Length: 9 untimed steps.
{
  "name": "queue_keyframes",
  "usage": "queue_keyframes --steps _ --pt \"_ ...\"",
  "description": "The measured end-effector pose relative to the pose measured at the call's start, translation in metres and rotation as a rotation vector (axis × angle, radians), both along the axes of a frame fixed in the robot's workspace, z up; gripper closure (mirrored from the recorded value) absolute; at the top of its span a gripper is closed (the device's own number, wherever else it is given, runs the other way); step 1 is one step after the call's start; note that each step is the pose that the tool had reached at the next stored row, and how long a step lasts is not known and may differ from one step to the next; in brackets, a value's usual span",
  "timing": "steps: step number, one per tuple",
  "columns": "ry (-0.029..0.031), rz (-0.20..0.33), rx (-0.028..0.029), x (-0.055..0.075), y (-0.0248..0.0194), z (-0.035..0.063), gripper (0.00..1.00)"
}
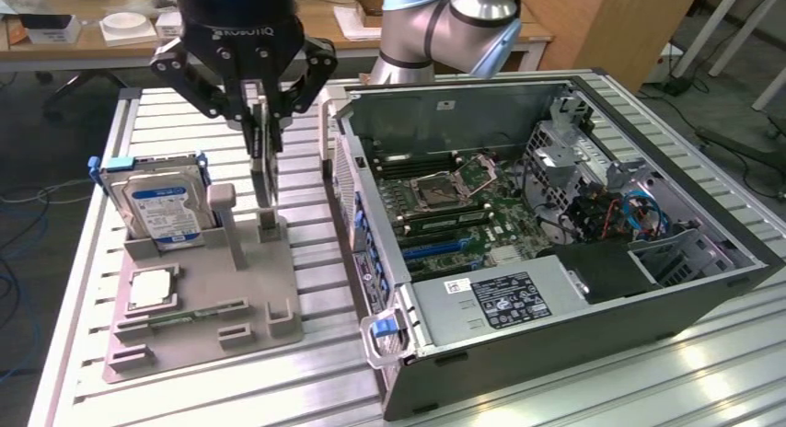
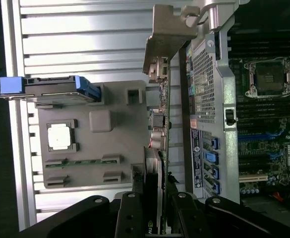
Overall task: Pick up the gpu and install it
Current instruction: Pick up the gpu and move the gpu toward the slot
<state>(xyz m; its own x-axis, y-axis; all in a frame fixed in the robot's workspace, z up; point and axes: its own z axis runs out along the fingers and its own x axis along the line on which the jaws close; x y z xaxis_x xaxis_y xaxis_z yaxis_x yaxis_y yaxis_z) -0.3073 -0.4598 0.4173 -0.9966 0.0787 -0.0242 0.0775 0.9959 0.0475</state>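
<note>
Your arm (image 1: 457, 17) shows its silver and pale-blue links bent at a joint, on the exterior view's right of the tool. Your claw (image 1: 260, 123) hangs from the wrist pointing straight down, and its black body is upright with a blue light lit at its top. The black linkages splay outward on both sides, then fold in so the two fingers (image 1: 250, 109) meet below. They pinch the upper edge of the gpu (image 1: 264, 183), one finger on each face. From the wrist view your claw (image 2: 153, 191) flanks that card edge-on, both pads pressed against it.
</note>
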Motion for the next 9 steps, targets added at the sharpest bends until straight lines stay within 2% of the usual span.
queue_keyframes --steps 9 --pt "0.0 0.0 -0.0001 0.017 0.0 -0.0004 0.73"
